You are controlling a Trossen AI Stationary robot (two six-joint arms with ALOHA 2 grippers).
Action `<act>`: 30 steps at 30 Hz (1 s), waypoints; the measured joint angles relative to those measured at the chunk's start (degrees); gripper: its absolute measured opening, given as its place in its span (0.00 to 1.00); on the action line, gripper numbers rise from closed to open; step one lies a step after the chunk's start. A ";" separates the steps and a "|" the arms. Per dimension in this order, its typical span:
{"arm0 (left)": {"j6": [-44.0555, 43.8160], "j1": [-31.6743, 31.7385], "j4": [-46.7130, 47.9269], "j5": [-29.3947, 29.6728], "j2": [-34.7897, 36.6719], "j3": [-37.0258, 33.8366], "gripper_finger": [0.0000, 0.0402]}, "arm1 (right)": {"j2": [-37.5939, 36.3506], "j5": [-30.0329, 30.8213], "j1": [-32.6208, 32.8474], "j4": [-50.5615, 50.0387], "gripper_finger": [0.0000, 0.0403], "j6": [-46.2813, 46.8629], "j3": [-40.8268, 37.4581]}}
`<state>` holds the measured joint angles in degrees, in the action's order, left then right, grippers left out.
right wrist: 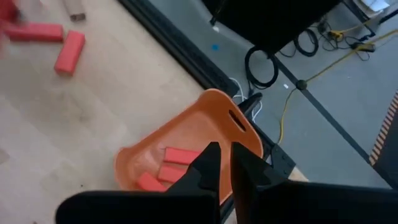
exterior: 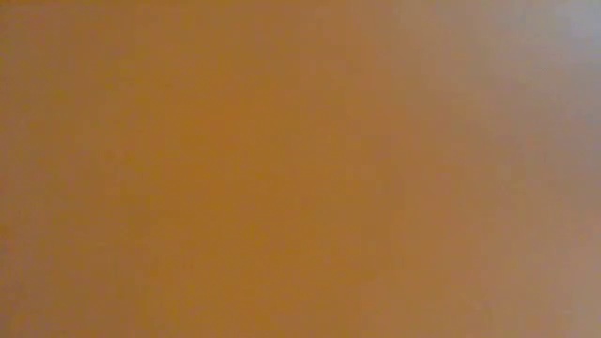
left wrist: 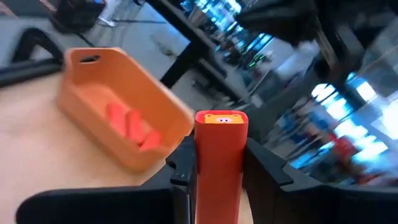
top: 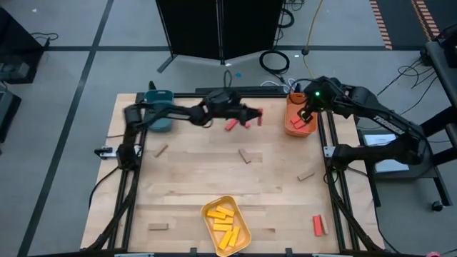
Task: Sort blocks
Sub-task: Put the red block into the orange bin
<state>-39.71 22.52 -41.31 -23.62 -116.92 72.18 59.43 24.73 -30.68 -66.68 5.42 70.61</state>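
Observation:
My left gripper (top: 251,118) reaches over the table's far middle and is shut on a red block (left wrist: 219,168). The orange tray (top: 300,120) stands at the far right and holds red blocks (left wrist: 129,126). My right gripper (right wrist: 224,152) hovers over that tray, its fingers a narrow gap apart with nothing between them. A loose red block (top: 230,126) lies flat by the left gripper, another (top: 318,225) near the right front. Tan blocks (top: 247,156) lie scattered on the table. Yellow blocks (top: 223,223) lie in the yellow tray (top: 243,214). My left gripper pinches the red block between its two fingers (left wrist: 180,177), which lie across its long sides. The block's free end (left wrist: 222,119), with a yellow sticker, sticks up crosswise from the fingers. The block is lifted clear of the table.
A teal tray (top: 158,114) stands at the far left, by the left arm. Dark frame rails (top: 330,178) run along the table's edges. Bare wood lies between the scattered tan blocks (top: 161,150) (top: 305,175) (top: 158,227). The low view shows only an orange blur.

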 joint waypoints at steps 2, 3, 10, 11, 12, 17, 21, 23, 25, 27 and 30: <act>-4.21 0.43 -0.74 -0.38 -6.00 7.37 0.20 | -1.14 -0.12 -0.58 -0.14 0.00 1.09 0.00; -5.60 0.44 0.68 -0.83 -8.98 11.28 0.20 | -1.69 -0.52 -0.85 -0.16 0.00 1.66 0.00; -14.06 -0.04 18.09 2.16 -27.44 43.59 0.20 | -4.54 -1.05 -0.87 -3.37 0.00 7.54 0.00; -14.01 -0.11 20.40 2.88 -29.59 47.24 0.20 | -4.81 -1.03 -0.87 -3.77 0.00 8.44 0.00; -14.00 -0.16 22.54 3.85 -31.85 50.94 0.20 | -5.07 -1.04 -0.87 -4.27 0.00 9.23 0.00; -16.90 -0.53 24.78 8.27 -39.15 62.65 0.20 | -5.59 -1.03 -0.87 -5.02 0.00 10.42 0.00; -19.90 -1.26 23.38 10.81 -41.04 62.44 0.20 | -5.48 -0.79 -0.86 -4.60 0.00 10.44 0.00; -19.84 -1.61 24.40 10.90 -42.11 62.70 0.20 | -5.37 -0.83 -0.85 -4.19 0.00 10.44 0.00; -19.74 -1.89 25.17 11.22 -42.45 62.63 0.20 | -5.36 -0.83 -0.85 -3.92 0.00 10.44 0.00; -17.89 -2.28 26.33 12.03 -42.21 62.78 0.20 | -5.37 -0.87 -0.85 -3.74 0.00 10.56 0.00; -15.32 -2.76 26.55 12.13 -42.02 62.90 0.20 | -5.37 -0.90 -0.85 -3.76 0.00 11.30 0.00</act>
<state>-55.03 19.76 -14.75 -11.49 -158.93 135.09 54.06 23.83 -31.53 -70.44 16.72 70.61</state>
